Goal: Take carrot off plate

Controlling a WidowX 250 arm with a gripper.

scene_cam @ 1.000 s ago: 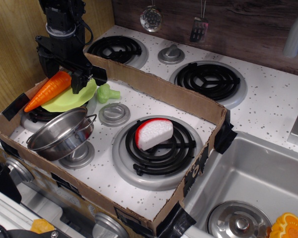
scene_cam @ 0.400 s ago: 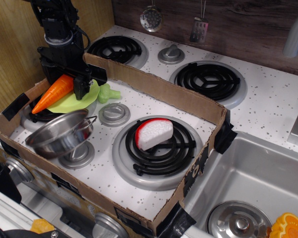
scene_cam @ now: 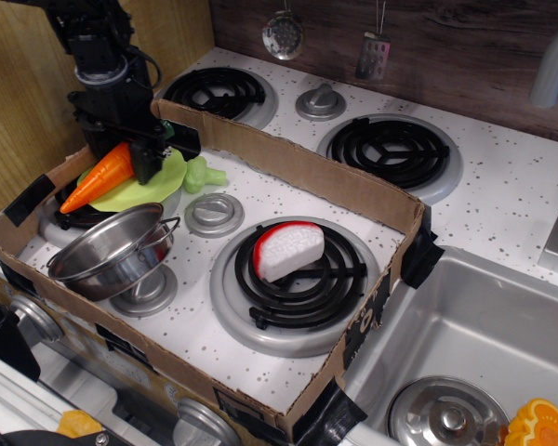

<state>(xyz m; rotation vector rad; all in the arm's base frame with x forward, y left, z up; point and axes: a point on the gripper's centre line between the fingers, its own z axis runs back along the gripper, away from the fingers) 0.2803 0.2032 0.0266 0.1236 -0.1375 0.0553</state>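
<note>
Black robot gripper gripped the thick end of a long tapered bright orange toy carrot.
Jaws were clamped on it; from them it slanted down-left over the round flat lime-green plastic plate below, near a shiny steel pot.

Counting outward from the cardboard tray on the stovetop: inside its walls there is one carrot, one plate, one small light-green lumpy toy, one steel pot, and one red-and-white toy. Four black coil burners show in all, two within the tray and two behind it. Two utensils hang on the wall behind the tray. To its right, the sink holds one steel lid and one orange ridged toy.
</note>
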